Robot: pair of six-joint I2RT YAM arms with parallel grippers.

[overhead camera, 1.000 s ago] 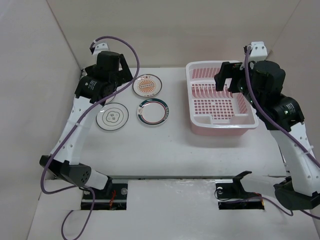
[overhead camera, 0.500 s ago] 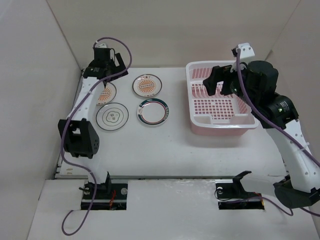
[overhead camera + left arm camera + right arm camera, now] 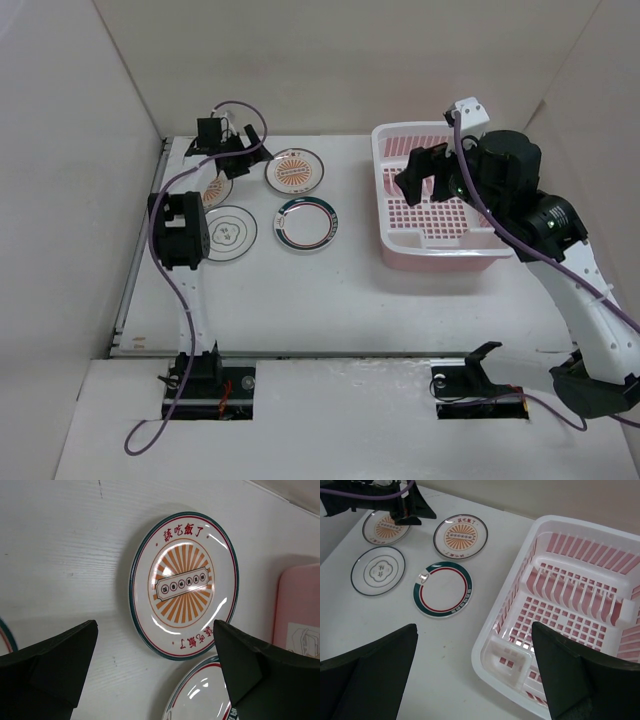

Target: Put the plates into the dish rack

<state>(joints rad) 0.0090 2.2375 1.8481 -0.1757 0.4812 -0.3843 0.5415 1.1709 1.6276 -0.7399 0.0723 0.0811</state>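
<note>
Left gripper (image 3: 155,629) hung with its 2 black fingers (image 3: 50,670) spread wide and nothing held between them. Straight ahead of it, framed in that gap, a small round white plate with an orange sunburst centre and a thin teal rim (image 3: 184,585) lay flat on the white table (image 3: 60,540), untouched. Nearer its right finger showed the edge of a round white plate with a broad dark teal rim ring and a red inner line (image 3: 202,697). Beyond that finger was a slice of the pink side of the rectangular plastic dish rack (image 3: 295,600). Seen from above, this gripper stood at the far left of the table, at the far edge of a second white plate with an orange sunburst centre (image 3: 213,188), which its arm partly hid. On the near side of that one lay a round white plate with black wavy rings (image 3: 228,232), close beside it; whether the 2 rims met could not be told.

Right gripper (image 3: 474,627) hovered high, its fingers equally far apart and empty. Below it and to its right sat the dish rack, with a white rim, pink grid bottom and white upright prongs. Ahead of it and to its left all 4 plates lay flat on the table, outside the rack, the teal-ringed one nearest its fingers.
</note>
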